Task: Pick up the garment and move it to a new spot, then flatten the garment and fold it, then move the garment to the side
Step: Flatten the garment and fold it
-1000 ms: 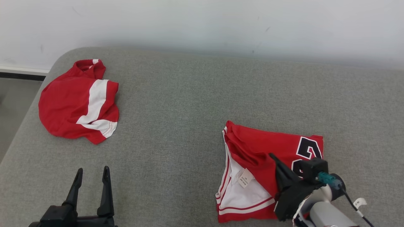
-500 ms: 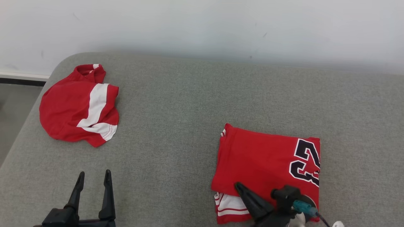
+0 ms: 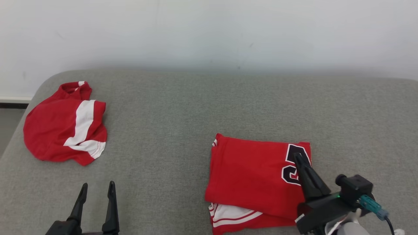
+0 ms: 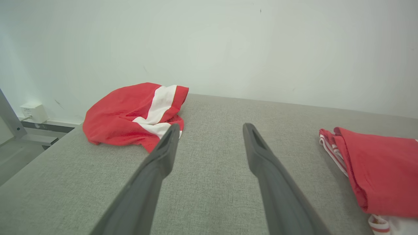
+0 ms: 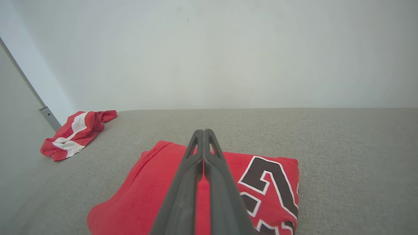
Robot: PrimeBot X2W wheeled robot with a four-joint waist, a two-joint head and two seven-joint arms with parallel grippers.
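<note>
The garment is a red jersey with a black-and-white number, lying folded into a rectangle at the right front of the grey padded surface. A white striped layer pokes out at its near edge. My right gripper is shut, its fingers pressed together and pointing over the number; the right wrist view shows the right gripper above the jersey with no cloth pinched. My left gripper stands open at the lower left with nothing in it, well apart from the jersey. The open left gripper points over bare grey cloth.
A second red-and-white garment lies crumpled at the far left near the surface's rounded corner, also seen as the crumpled garment ahead of the left fingers. A pale wall runs behind. The surface's left edge drops to the floor.
The jersey's open half, white inside and label showing, has been laid over so the red face is up. My right gripper has swung right, over the number. The head camera has shifted.
</note>
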